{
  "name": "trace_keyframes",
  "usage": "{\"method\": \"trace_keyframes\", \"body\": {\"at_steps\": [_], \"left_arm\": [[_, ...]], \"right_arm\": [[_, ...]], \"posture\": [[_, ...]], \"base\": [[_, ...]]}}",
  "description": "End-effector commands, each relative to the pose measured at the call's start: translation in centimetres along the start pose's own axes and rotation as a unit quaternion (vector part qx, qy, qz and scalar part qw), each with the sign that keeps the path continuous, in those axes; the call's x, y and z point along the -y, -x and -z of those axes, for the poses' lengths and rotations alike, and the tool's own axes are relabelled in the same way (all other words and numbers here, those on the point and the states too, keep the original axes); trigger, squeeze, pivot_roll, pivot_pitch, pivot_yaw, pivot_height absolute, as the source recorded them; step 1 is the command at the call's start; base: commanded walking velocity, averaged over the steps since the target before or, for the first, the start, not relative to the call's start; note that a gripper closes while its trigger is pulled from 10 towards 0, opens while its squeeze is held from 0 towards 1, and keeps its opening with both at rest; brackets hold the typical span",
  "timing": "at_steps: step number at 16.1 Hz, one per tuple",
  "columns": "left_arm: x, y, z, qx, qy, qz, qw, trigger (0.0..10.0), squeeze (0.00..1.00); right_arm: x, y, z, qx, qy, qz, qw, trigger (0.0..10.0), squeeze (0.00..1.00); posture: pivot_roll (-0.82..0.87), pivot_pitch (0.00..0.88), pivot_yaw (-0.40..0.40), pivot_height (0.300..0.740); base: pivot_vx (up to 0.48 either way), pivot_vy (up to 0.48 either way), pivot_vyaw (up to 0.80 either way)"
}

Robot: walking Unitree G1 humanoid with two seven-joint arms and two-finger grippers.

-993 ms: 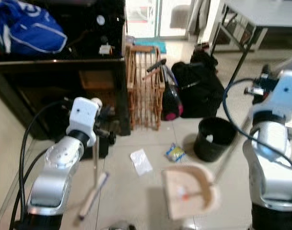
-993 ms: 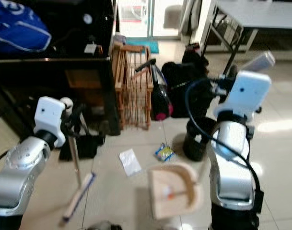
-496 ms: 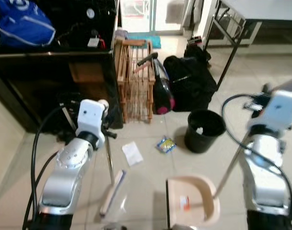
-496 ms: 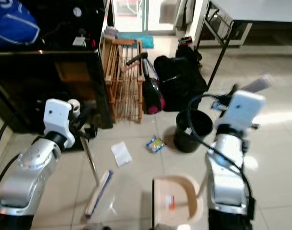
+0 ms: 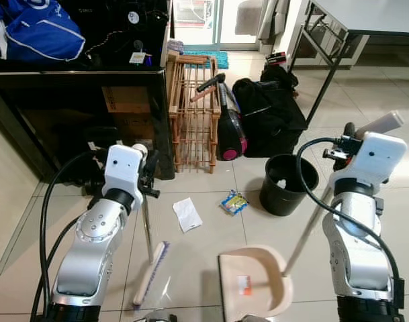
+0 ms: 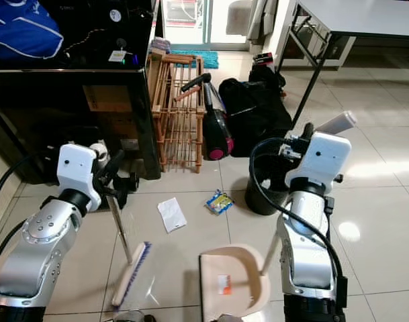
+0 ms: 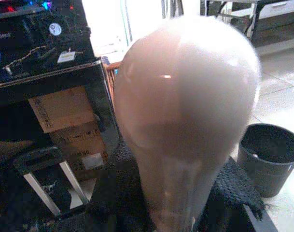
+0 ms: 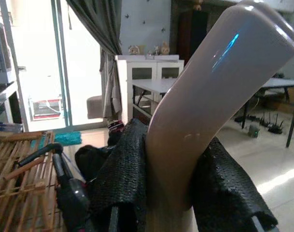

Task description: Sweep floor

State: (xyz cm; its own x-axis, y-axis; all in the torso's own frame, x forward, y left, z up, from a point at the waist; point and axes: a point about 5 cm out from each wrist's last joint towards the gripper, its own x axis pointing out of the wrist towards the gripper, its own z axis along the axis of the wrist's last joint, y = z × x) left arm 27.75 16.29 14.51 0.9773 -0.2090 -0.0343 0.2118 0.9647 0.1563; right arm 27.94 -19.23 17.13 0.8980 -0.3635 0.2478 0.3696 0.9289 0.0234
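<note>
My left gripper [image 5: 148, 182] is shut on the thin handle of a broom [image 5: 146, 225]. The broom's brush head [image 5: 150, 272] rests on the tiles in front of me. My right gripper [image 5: 347, 142] is shut on the long beige handle of a dustpan [image 5: 254, 285], which lies flat on the floor with a small orange label stuck on it. A white paper [image 5: 187, 213] and a blue-yellow wrapper [image 5: 234, 202] lie on the tiles beyond both. The broom's rounded handle end [image 7: 185, 111] and the dustpan's handle end [image 8: 209, 96] stand up between black fingers [image 8: 122, 179].
A black bin [image 5: 289, 184] stands right of the wrapper. Behind are a wooden rack [image 5: 193, 111], a vacuum cleaner [image 5: 228, 134] and a black bag [image 5: 268, 117]. A dark cabinet [image 5: 76, 100] is on the left, table legs [image 5: 325, 67] at the far right.
The whole picture has shifted and sharpened as the camera moved. Both grippers keep their hold; the broom head and dustpan stay on the floor close in front.
</note>
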Motion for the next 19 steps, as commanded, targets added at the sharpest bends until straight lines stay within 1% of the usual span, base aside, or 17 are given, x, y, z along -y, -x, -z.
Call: {"method": "trace_keyframes", "body": {"at_steps": [1, 3, 5, 7, 10, 14, 19], "left_arm": [[-0.2, -0.3, -1.6, 0.039, -0.013, 0.001, 0.999, 10.0, 0.0], [-0.4, -0.8, -2.1, 0.046, -0.019, 0.003, 0.999, 10.0, 0.0], [-0.4, -1.1, -2.4, 0.053, -0.024, 0.007, 0.998, 10.0, 0.0], [-0.6, -1.9, -3.0, 0.06, -0.032, 0.011, 0.998, 10.0, 0.0], [-0.8, -2.5, -3.4, 0.066, -0.036, 0.015, 0.997, 10.0, 0.0], [-1.0, -3.0, -3.6, 0.067, -0.04, 0.019, 0.997, 10.0, 0.0], [-1.2, -3.5, -3.8, 0.069, -0.042, 0.022, 0.996, 10.0, 0.0]], "right_arm": [[0.2, -0.1, -0.2, 0.004, -0.02, 0.001, 1.0, 10.0, 0.0], [0.4, -0.1, 0.1, -0.005, -0.037, 0.007, 0.999, 10.0, 0.0], [0.5, 0.0, 0.1, -0.005, -0.039, 0.011, 0.999, 10.0, 0.0], [0.6, 0.2, 0.3, -0.007, -0.044, 0.015, 0.999, 10.0, 0.0], [0.9, 0.3, 0.3, -0.008, -0.048, 0.022, 0.999, 10.0, 0.0], [1.3, 0.4, 0.4, -0.011, -0.051, 0.032, 0.998, 10.0, 0.0], [1.6, 0.1, 0.4, -0.01, -0.055, 0.044, 0.997, 10.0, 0.0]], "posture": [[-0.04, 0.071, -0.017, 0.74], [-0.04, 0.071, -0.008, 0.74], [-0.04, 0.07, -0.005, 0.74], [-0.04, 0.072, 0.006, 0.74], [-0.04, 0.075, 0.022, 0.74], [-0.04, 0.078, 0.027, 0.74], [-0.04, 0.078, 0.034, 0.74]], "base": [[0.0, 0.0, 0.0], [0.0, 0.0, 0.0], [0.0, 0.0, -0.41], [0.0, 0.323, -0.56], [0.0, 0.334, -0.61], [0.0, 0.334, -0.76], [0.0, 0.331, -0.8]]}}
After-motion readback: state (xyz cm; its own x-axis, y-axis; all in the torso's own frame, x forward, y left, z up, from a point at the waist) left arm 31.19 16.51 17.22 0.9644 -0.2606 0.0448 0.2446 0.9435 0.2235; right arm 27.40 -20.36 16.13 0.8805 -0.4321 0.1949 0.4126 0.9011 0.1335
